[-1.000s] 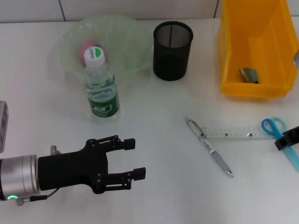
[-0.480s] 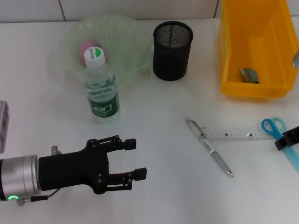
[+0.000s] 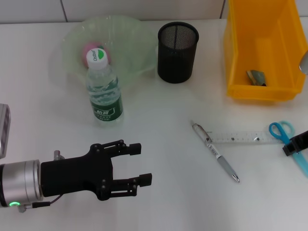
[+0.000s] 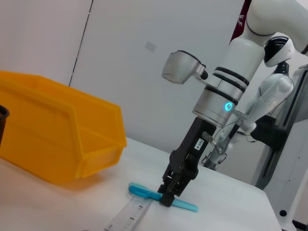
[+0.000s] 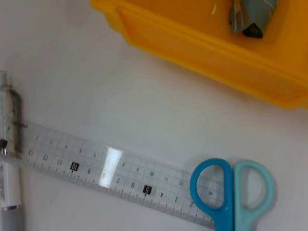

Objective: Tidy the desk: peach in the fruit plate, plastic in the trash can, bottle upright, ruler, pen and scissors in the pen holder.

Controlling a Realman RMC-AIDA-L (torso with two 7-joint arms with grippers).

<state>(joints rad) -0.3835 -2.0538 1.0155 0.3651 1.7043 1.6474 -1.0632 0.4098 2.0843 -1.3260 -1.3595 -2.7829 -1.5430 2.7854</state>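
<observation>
My left gripper (image 3: 144, 163) hovers open over the near left of the table, holding nothing. The bottle (image 3: 103, 86) stands upright in front of the green fruit plate (image 3: 134, 33), and the pink peach (image 3: 90, 50) lies in that plate. Right of it stands the black mesh pen holder (image 3: 177, 45). The pen (image 3: 216, 158), clear ruler (image 3: 240, 137) and blue scissors (image 3: 285, 131) lie at the right. My right gripper (image 3: 295, 143) sits down on the scissors (image 4: 142, 191). The plastic (image 3: 256, 77) lies in the yellow trash can (image 3: 240, 94).
The right wrist view looks down on the ruler (image 5: 110, 171), the scissors' handles (image 5: 231, 185), the pen (image 5: 9, 159) and the yellow bin's wall (image 5: 192, 48). A grey object (image 3: 2, 130) shows at the table's left edge.
My left gripper has barely moved, still open. The right gripper stays on the scissors.
</observation>
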